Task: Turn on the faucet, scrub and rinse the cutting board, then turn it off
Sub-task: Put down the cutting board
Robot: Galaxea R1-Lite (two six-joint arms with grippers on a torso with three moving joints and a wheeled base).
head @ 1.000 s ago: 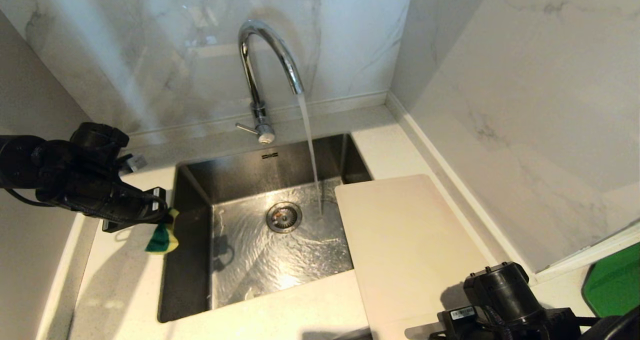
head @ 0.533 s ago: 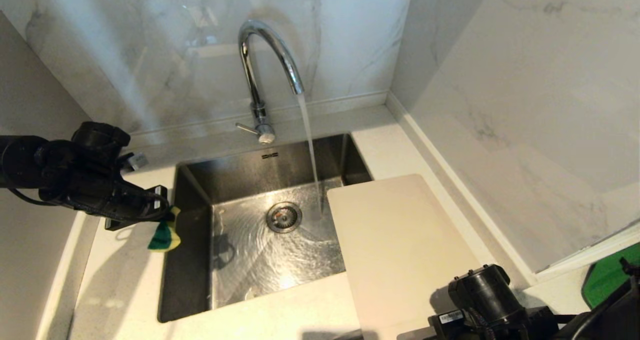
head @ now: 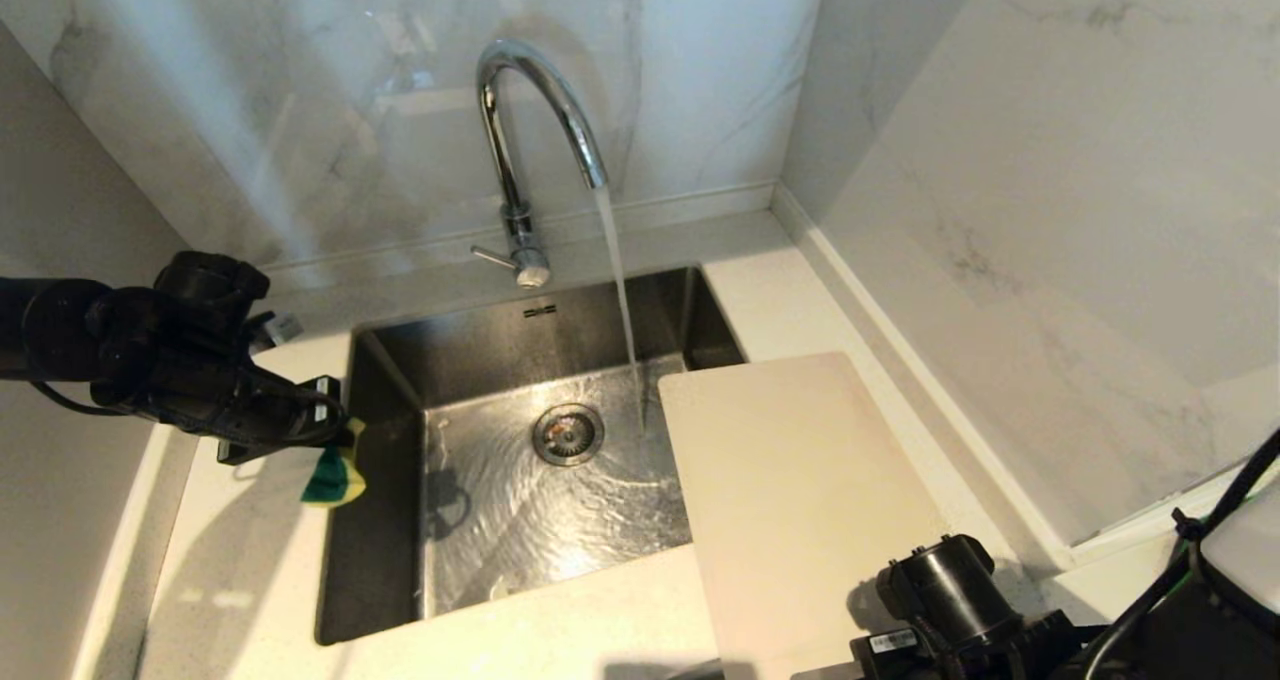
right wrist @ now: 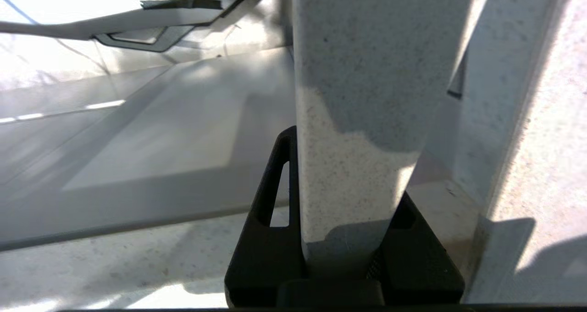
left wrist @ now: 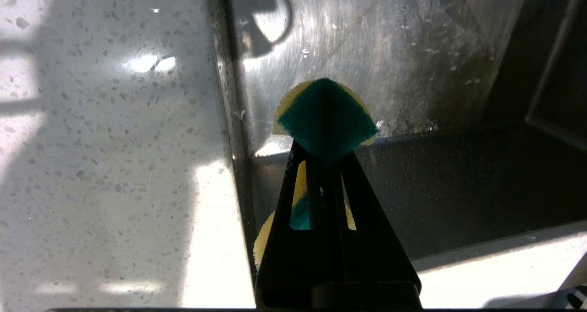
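now faucet (head: 530, 120) runs into sink (head: 520, 340). left end effector (head: 335, 438) pinches sponge (head: 335, 475) at sink's left rim. right end effector (right wrist: 341, 238) clamps cutting board (head: 800, 480), lying on desk (head: 250, 560) and overhanging sink's right.

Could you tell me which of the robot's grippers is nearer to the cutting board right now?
The right. The right gripper is clamped on the cutting board at its near edge; the left gripper, holding a sponge, is at the sink's left rim.

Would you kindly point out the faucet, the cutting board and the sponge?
faucet (head: 545, 90), head view, arched spout.
cutting board (head: 790, 480), head view, middle of flat face.
sponge (left wrist: 326, 117), left wrist view, green scouring side.
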